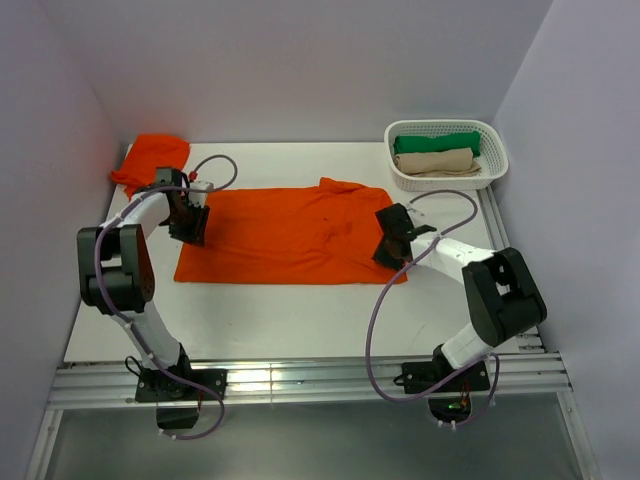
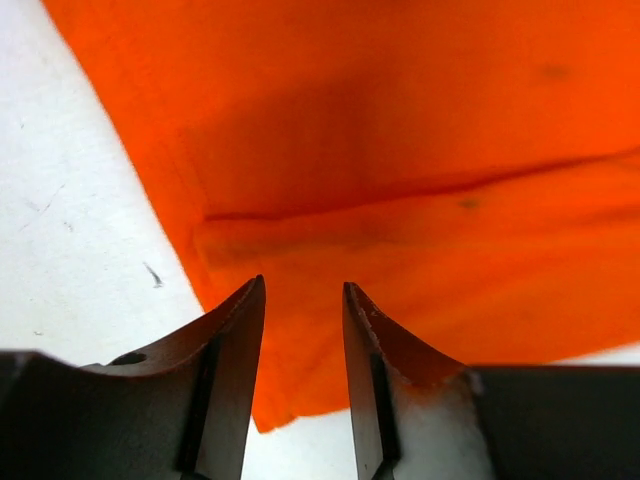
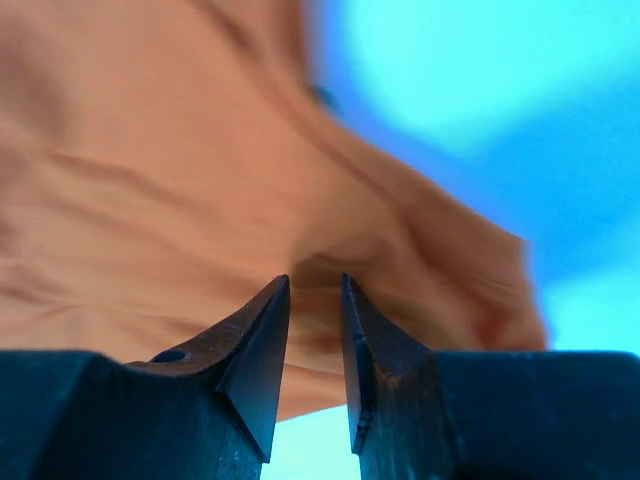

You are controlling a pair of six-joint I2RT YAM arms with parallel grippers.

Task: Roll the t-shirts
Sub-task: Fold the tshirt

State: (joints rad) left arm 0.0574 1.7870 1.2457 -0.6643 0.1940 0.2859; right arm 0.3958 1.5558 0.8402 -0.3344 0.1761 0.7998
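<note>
Down at the shirt's left end, the left gripper (image 1: 190, 222) stands with its jaws apart over a fold in the orange cloth; whether they pinch any of it I cannot tell. Opposite, the right gripper (image 1: 391, 243) sits at the shirt's right end, jaws a narrow gap apart with cloth just beyond the tips, and again no grip can be made out. Between them the shirt (image 1: 290, 235) lies spread flat across the middle of the table (image 1: 280, 310). Behind the left arm, a second orange shirt (image 1: 152, 160) is heaped in the far left corner. Far right, a basket (image 1: 447, 176) holds green and tan rolls.
</note>
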